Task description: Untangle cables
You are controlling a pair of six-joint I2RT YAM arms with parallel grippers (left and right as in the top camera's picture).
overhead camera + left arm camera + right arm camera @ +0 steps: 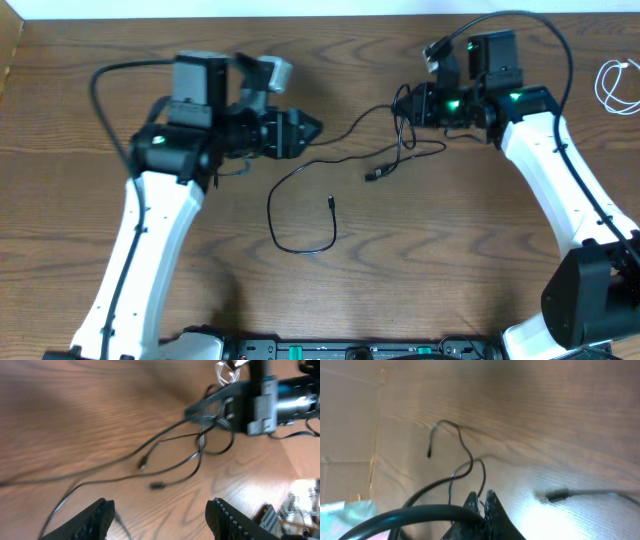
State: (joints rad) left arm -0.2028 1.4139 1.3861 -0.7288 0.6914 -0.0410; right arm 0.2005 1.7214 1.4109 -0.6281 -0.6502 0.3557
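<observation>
In the overhead view the right claw (403, 105) sits in the upper right of centre, its fingers pressed together and pinching the black cables (400, 135) where they bunch up; the right wrist view shows the same, with the right claw (482, 502) shut at the bottom centre of the frame and thin black loops rising from its tip. From that bunch the longer strand (290, 172) runs down and to the left across the counter (480, 260), curls round in an open loop in the lower centre of the frame, and ends in a small plug (331, 203) pointing up inside the loop; the shorter strand (425, 152) bends just below the claw and comes back left to a second plug (371, 176), which is near the first but apart from it. The first plug rests flat on the wood; the second hangs in the air.

The left claw (305, 128) is in the upper left of centre, pointing right toward the cables and close to the longer strand; it is not touching it as far as can be seen. In the left wrist view the left claw (160, 510) is spread wide at the bottom of the frame, with only counter and a thin strand between the fingers (95, 517).

A white cable (612, 85) lies coiled at the upper right edge of the overhead frame, well apart from the black ones.
</observation>
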